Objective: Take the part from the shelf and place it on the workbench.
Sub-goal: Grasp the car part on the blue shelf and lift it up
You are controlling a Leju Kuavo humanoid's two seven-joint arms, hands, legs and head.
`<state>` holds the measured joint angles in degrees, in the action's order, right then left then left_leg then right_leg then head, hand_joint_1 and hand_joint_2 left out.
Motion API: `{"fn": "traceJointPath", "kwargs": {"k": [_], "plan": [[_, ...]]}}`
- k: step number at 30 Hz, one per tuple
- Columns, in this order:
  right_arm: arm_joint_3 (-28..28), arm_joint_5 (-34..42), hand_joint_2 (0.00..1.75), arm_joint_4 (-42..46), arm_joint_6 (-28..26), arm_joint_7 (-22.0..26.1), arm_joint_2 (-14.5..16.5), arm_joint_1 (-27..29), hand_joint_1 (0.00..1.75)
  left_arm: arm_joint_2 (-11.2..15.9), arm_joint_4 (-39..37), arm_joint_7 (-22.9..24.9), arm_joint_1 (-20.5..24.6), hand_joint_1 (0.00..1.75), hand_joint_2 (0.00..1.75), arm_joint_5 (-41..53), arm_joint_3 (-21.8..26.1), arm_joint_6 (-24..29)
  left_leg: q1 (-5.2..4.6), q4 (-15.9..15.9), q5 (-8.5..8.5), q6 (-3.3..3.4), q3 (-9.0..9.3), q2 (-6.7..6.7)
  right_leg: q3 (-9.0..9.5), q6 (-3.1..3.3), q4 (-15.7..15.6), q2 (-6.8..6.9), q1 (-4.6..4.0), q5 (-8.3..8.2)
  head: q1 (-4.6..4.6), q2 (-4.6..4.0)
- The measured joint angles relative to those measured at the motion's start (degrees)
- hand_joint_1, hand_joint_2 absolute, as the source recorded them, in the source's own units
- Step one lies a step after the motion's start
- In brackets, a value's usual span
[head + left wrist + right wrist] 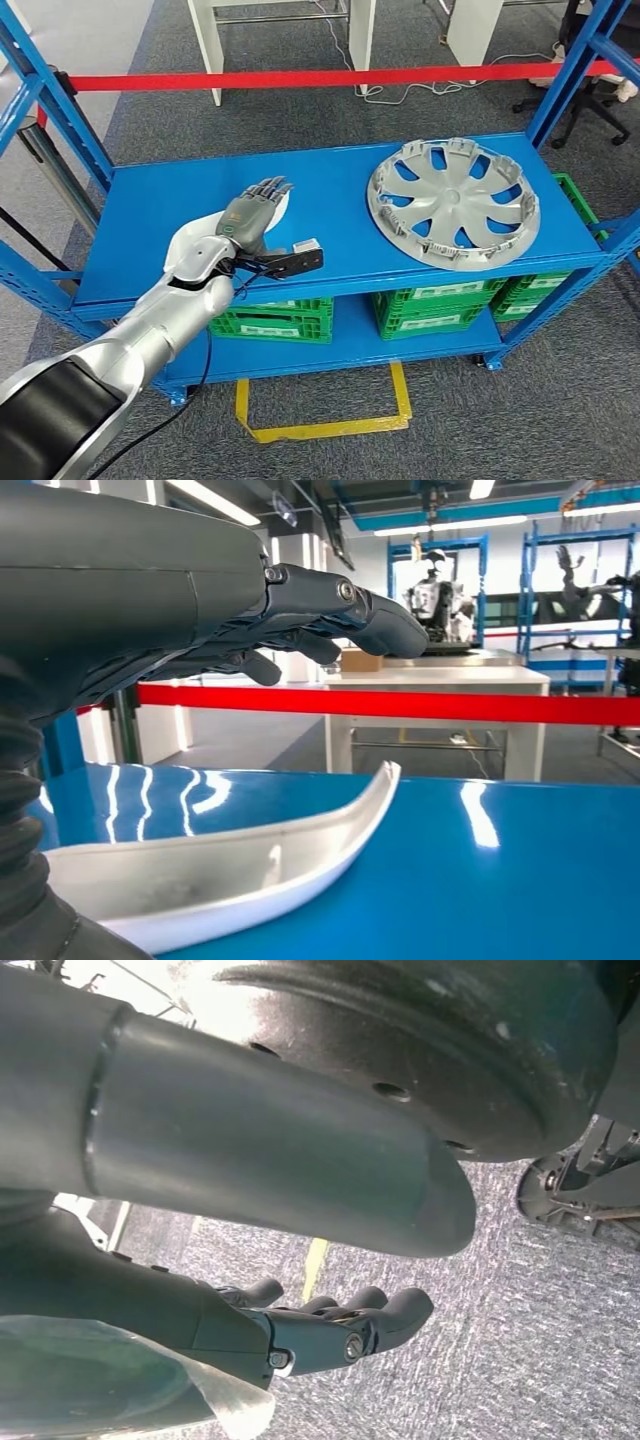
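Left hand (253, 215) is over the blue shelf (151, 230), fingers (377, 620) stretched out flat and released, holding nothing. The part (226, 865), a curved white shell piece, lies on the shelf top directly under the fingers; a gap shows between them in the left wrist view, no contact. Its pointed tip ends beneath the fingertips, toward the shelf's back edge. Bare blue deck on both sides of the fingers. Silver hubcap (453, 203) lies flat well off to the fingers' right, its rim close to the shelf's front edge. Red barrier tape (302, 78) runs behind the shelf, beyond the fingertips. Green crates (430, 305) sit on the lower level. Grey carpet floor, yellow tape marking (324, 425) in front.

Right hand (332, 1325) hangs over the carpet, fingers loosely extended, holding nothing.
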<state>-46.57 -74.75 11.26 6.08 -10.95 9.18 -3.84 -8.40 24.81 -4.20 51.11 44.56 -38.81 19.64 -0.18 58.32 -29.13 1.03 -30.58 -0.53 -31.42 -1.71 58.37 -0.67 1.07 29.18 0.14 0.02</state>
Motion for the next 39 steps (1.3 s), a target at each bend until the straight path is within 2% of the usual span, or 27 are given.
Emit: {"fn": "traceJointPath", "kwargs": {"k": [13,20,32,39], "plan": [[0.02,-0.02,0.00,0.00,-0.27,0.02,0.00,0.00,0.00,0.61,-1.12,0.96,0.45,0.00,1.75,2.23,1.98,0.26,0.00,0.01,0.00,0.00,0.00,0.00,-0.01,0.00,0.00,0.00,0.00,0.00,0.01,0.00],[0.02,0.14,0.00,0.00,-0.27,-0.15,0.00,0.00,0.00,0.65,-1.74,2.72,0.96,0.00,1.75,2.22,2.50,-4.34,0.00,0.00,0.00,0.00,0.00,0.00,-0.01,0.00,0.00,-0.01,0.00,0.00,0.01,0.00],[0.02,0.16,0.00,0.00,-0.29,-0.15,0.00,0.00,0.00,0.65,-2.16,3.14,0.97,0.00,1.75,2.06,3.18,-5.46,0.00,0.00,0.00,0.00,0.00,0.00,-0.01,0.00,0.00,0.00,0.00,0.00,0.00,0.00],[0.02,0.08,0.00,0.00,-0.21,-0.31,0.00,0.00,0.00,0.67,-2.72,4.28,0.96,0.00,1.75,1.96,3.53,-8.56,0.00,0.00,0.00,0.00,0.00,0.00,-0.01,0.00,0.00,-0.01,0.00,0.00,-0.01,0.00]]}}
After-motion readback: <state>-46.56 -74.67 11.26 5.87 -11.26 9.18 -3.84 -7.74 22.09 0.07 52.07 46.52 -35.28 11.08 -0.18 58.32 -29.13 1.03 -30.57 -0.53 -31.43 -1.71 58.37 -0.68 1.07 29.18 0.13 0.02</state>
